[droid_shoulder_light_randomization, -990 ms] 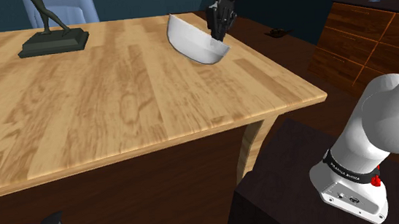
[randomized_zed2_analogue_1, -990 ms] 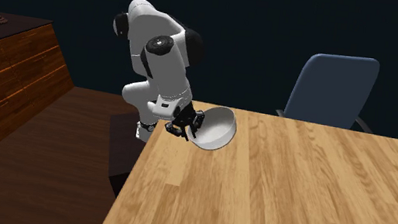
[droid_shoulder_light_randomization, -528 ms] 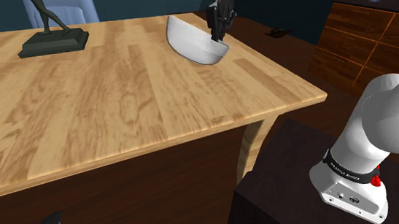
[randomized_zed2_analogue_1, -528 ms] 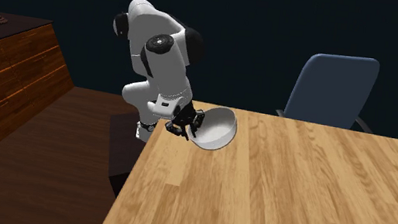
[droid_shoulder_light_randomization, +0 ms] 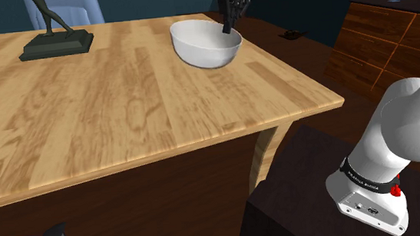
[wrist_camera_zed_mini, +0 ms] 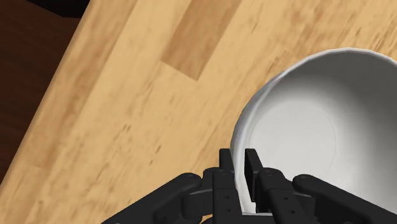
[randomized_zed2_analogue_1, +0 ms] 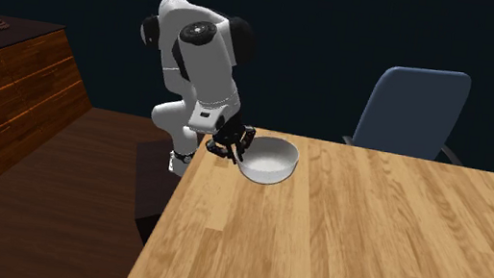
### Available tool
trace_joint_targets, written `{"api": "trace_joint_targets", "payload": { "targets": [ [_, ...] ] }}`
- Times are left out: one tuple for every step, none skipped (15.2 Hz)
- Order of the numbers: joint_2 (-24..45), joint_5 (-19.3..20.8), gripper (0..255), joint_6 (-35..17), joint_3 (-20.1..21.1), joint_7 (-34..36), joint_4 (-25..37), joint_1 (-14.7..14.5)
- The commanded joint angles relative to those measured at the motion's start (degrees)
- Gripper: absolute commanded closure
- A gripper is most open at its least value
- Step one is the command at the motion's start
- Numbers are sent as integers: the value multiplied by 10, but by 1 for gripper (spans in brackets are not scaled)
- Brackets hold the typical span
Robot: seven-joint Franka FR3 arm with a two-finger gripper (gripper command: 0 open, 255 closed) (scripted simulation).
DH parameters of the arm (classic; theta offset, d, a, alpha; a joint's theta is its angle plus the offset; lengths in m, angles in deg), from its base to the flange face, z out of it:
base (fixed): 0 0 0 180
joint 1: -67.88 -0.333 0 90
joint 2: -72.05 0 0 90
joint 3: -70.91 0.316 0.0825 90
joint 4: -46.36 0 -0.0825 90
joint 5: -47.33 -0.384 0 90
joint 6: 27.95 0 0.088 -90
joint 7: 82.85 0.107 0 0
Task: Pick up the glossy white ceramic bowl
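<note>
**Bowl rim pinched between the jaws**

The gripper [wrist_camera_zed_mini: 240,167] clamps the white bowl [droid_shoulder_light_randomization: 206,43] by its rim, one finger inside the wall and one outside. The bowl is upright near the table [droid_shoulder_light_randomization: 107,106] edge on the stand's side.

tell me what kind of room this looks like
Probably a home study or office: a wooden desk with a blue office chair at it, a wooden chest of drawers nearby, and a dark statuette on the desk.
</note>
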Motion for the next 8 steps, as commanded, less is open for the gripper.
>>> {"api": "trace_joint_targets", "payload": {
  "targets": [
    [3,0,255,14,-1,3,18,0],
    [5,0,255,22,-1,5,27,0],
    [7,0,255,29,-2,6,37,0],
    [9,0,255,37,-2,8,47,0],
    [11,0,255,44,-2,10,57,0],
    [14,0,255,52,-3,12,67,0],
    [14,0,255,53,-3,12,69,0],
    [14,0,255,53,-3,12,69,0]
  ]
}}
